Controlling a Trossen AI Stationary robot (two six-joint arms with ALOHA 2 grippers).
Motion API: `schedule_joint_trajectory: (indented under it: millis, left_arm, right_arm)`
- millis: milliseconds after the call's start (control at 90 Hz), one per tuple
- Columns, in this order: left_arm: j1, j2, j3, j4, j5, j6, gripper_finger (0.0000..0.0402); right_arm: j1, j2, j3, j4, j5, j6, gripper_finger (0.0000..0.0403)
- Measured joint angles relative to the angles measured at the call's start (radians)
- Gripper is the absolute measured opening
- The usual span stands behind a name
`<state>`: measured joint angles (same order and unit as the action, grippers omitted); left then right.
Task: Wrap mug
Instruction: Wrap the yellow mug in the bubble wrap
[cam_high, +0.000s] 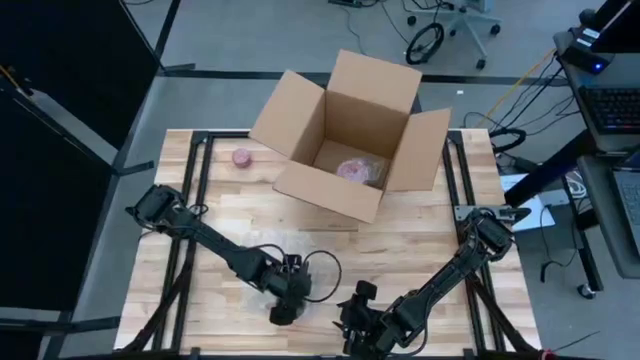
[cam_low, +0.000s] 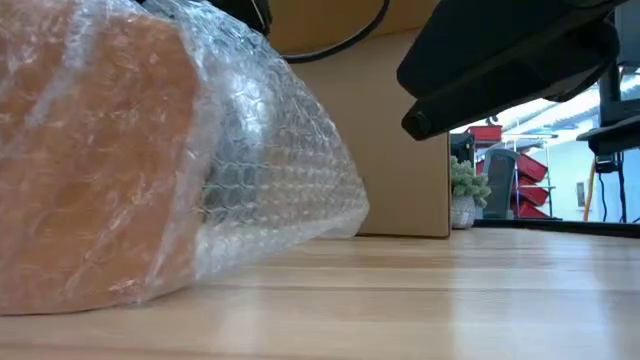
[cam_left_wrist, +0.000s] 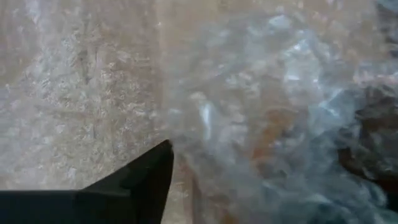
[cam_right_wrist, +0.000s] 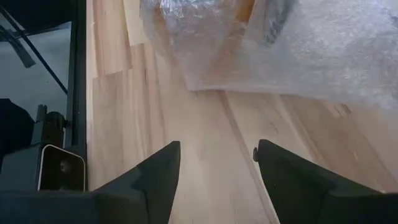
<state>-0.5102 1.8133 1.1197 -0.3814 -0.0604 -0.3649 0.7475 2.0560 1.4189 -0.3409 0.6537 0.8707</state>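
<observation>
The mug (cam_low: 90, 150) is an orange shape inside clear bubble wrap (cam_low: 280, 160), lying on the wooden table near its front edge. The right wrist view shows the wrapped mug (cam_right_wrist: 205, 25) resting on the table with a loose sheet of the wrap (cam_right_wrist: 323, 56) spread flat beside it. My left gripper (cam_high: 285, 305) is down at the bundle, and bubble wrap (cam_left_wrist: 261, 112) fills its wrist view. My right gripper (cam_right_wrist: 216, 155) stands open over bare wood just short of the bundle, with nothing between its fingers.
An open cardboard box (cam_high: 340, 130) stands at the far middle of the table, with a pink wrapped item (cam_high: 358, 170) inside. A small pink object (cam_high: 241, 157) lies at the far left. Bare wood lies between the box and the arms.
</observation>
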Motion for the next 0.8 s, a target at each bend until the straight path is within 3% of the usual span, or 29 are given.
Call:
schedule_joint_trajectory:
  millis: [589, 800]
  left_arm:
    - [0.000, -0.220, 0.002, -0.094, 0.014, 0.013, 0.0242]
    - [0.000, -0.288, 0.003, -0.097, -0.060, 0.012, 0.0242]
  right_arm:
    - [0.000, 0.000, 0.001, 0.022, -0.013, -0.026, 0.0199]
    - [-0.013, 0.000, 0.001, 0.022, -0.032, -0.027, 0.0199]
